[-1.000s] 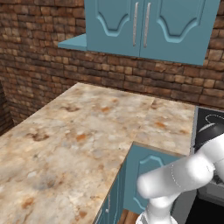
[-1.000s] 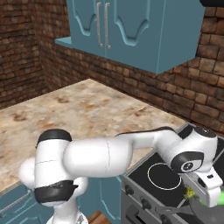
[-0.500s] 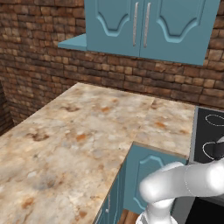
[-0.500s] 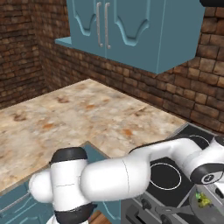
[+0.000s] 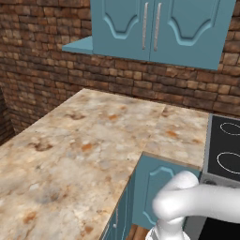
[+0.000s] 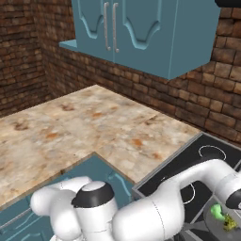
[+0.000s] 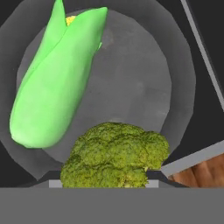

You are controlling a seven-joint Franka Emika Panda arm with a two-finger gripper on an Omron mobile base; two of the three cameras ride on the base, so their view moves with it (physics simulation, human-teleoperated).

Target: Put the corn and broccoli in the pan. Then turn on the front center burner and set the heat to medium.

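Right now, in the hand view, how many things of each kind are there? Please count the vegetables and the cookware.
Corn: 1
Broccoli: 1
Pan: 1
Total: 3

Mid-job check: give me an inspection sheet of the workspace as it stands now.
Surface: speckled stone counter; black cooktop to its right.
Job's things: corn lies in the pan; broccoli sits at the gripper, over the pan's near rim.
Clutter: nothing seen.
Grippers: gripper shut on broccoli; in the hand view, fingertips show on both sides of it.
Cables: nothing seen.
Surroundings: brick wall, blue upper cabinets, blue base cabinet.
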